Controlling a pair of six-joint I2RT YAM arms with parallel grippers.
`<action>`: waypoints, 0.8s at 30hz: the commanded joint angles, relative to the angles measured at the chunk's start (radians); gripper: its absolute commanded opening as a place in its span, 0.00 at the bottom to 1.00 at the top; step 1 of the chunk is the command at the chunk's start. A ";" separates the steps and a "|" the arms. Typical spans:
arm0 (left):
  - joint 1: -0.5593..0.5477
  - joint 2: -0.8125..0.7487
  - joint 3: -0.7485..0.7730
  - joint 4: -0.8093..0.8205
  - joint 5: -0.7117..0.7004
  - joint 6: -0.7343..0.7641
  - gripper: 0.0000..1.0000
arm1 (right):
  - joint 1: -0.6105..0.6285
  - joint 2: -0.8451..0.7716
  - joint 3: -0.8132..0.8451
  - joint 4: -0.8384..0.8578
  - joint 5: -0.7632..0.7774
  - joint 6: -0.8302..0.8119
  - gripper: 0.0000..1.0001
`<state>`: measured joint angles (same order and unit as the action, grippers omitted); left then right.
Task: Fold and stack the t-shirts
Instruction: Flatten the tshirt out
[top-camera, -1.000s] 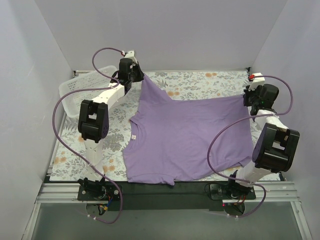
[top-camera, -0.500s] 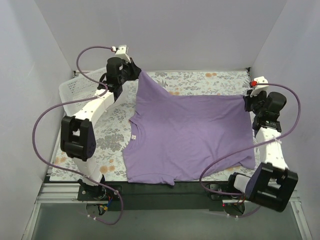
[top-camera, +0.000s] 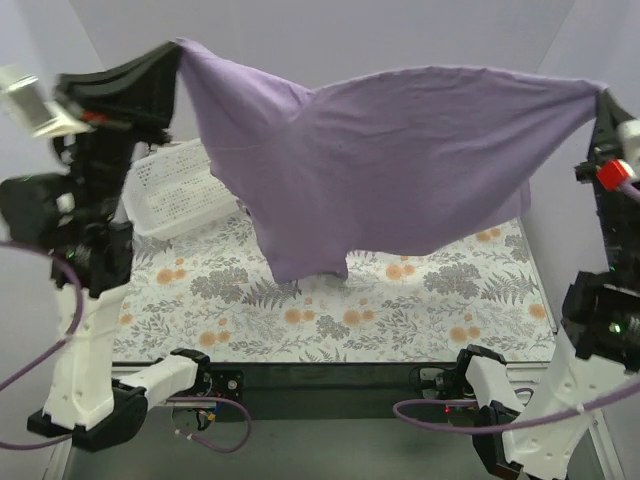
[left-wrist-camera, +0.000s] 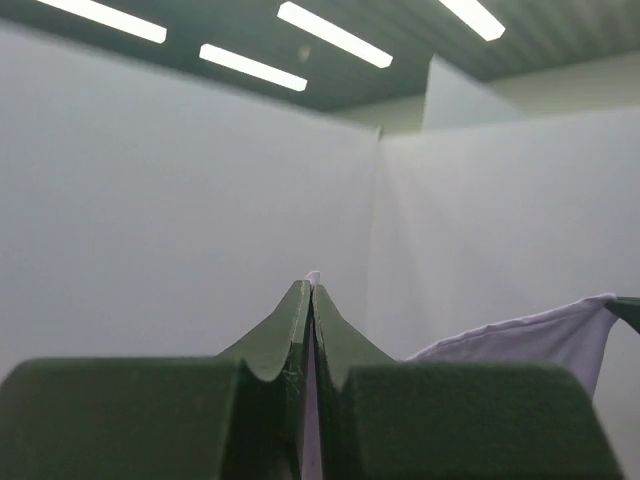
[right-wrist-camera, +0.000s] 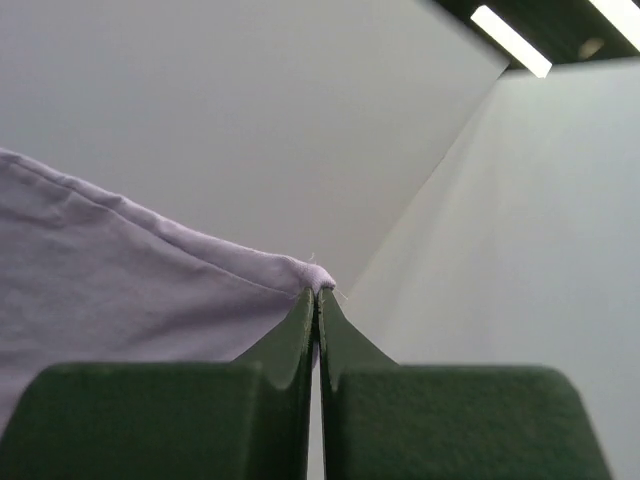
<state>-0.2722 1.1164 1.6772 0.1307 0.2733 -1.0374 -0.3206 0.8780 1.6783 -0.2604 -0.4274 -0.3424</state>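
Hanging in the air above the counter (top-camera: 420, 310), the purple t-shirt (top-camera: 400, 165) was found stretched between the two raised arms. The left gripper (top-camera: 177, 47) was clamped on one corner of the shirt at the upper left of the overhead view. Its wrist view showed the fingers (left-wrist-camera: 290, 330) pressed together with a sliver of fabric pinched at the tips. The right gripper (top-camera: 601, 93) was closed on the opposite corner at the upper right, and its wrist view showed the hem emerging from between the closed fingers (right-wrist-camera: 295, 330). The cloth sagged in the middle, and its lowest edge appeared to hang clear of the floral counter. A white basket (top-camera: 170, 195) stood at the far left of the counter, its right end hidden behind the shirt.
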 joint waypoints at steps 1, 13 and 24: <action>-0.002 -0.053 0.171 -0.009 0.026 -0.032 0.00 | -0.005 0.042 0.266 -0.079 0.122 0.049 0.01; -0.007 -0.083 0.208 -0.022 -0.017 -0.006 0.00 | 0.129 0.111 0.502 -0.050 0.406 -0.073 0.01; -0.005 0.187 -0.262 0.065 -0.059 0.062 0.00 | 0.138 -0.025 -0.526 0.171 0.305 -0.063 0.01</action>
<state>-0.2779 1.1759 1.5333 0.2035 0.2424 -1.0019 -0.1810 0.8799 1.4124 -0.1761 -0.0853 -0.4068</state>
